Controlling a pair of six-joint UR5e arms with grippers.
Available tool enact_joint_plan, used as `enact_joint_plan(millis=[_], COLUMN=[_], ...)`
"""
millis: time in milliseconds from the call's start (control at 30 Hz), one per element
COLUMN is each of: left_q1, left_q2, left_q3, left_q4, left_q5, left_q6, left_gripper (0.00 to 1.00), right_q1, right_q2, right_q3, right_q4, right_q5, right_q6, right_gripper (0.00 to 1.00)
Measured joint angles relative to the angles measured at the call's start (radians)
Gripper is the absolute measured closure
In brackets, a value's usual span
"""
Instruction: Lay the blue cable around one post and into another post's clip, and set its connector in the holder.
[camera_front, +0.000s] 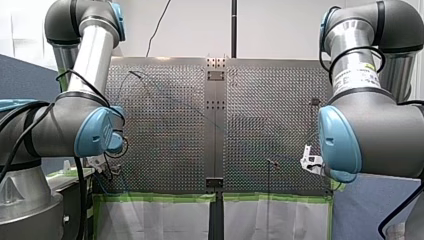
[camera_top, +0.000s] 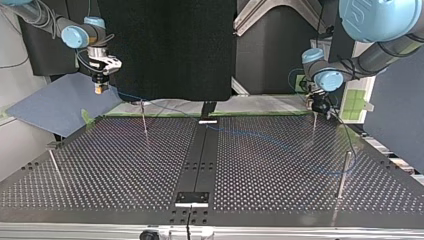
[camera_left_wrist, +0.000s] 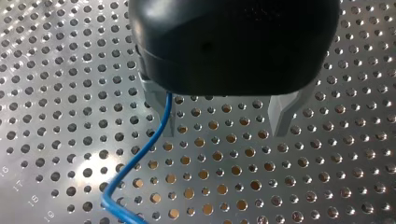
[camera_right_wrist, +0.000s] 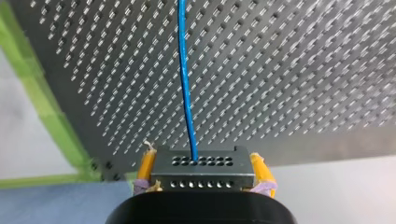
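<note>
My right gripper (camera_right_wrist: 204, 163) is shut on the dark, perforated connector (camera_right_wrist: 205, 176), with its yellow pads (camera_right_wrist: 147, 165) on either side. The blue cable (camera_right_wrist: 185, 79) leaves the connector ahead of it and runs over the table. At the top view's left this gripper (camera_top: 101, 87) hangs beyond the table's far edge. The cable (camera_top: 260, 137) crosses the table, bends at a post (camera_top: 344, 172) and climbs to my left gripper (camera_top: 319, 106). In the left wrist view my left gripper (camera_left_wrist: 224, 133) stands open, and the cable (camera_left_wrist: 140, 156) passes beside one metal finger (camera_left_wrist: 167, 119), ungripped.
More thin posts (camera_top: 144, 117) (camera_top: 314, 127) (camera_top: 55, 165) stand on the perforated table (camera_top: 110, 175). A dark centre strip carries a black bracket (camera_top: 191, 197) near the top view's front edge. Green tape (camera_front: 160, 197) lines the table edge nearest the arms.
</note>
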Motion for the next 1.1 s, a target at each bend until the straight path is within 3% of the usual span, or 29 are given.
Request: enact_joint_plan(millis=[233, 667, 833, 1100], left_q1=[-0.001, -0.003, -0.001, 0.010], left_q2=[0.000, 0.000, 0.000, 0.000], left_q3=[0.001, 0.004, 0.005, 0.005], left_q4=[0.002, 0.009, 0.020, 0.027], left_q5=[0.010, 0.019, 0.021, 0.018], left_q6=[0.000, 0.005, 0.011, 0.023], left_gripper=[0.00, 0.00, 0.00, 0.00], right_q1=[-0.052, -0.155, -0.168, -0.169], right_q2=[0.062, 0.171, 0.192, 0.195], right_q3=[-0.005, -0.061, -0.076, -0.081], right_q4=[0.014, 0.004, 0.017, 0.023], right_q5=[0.050, 0.052, 0.051, 0.049], right_q6=[0.043, 0.077, 0.095, 0.097], right_gripper=[1.00, 1.00, 1.00, 1.00])
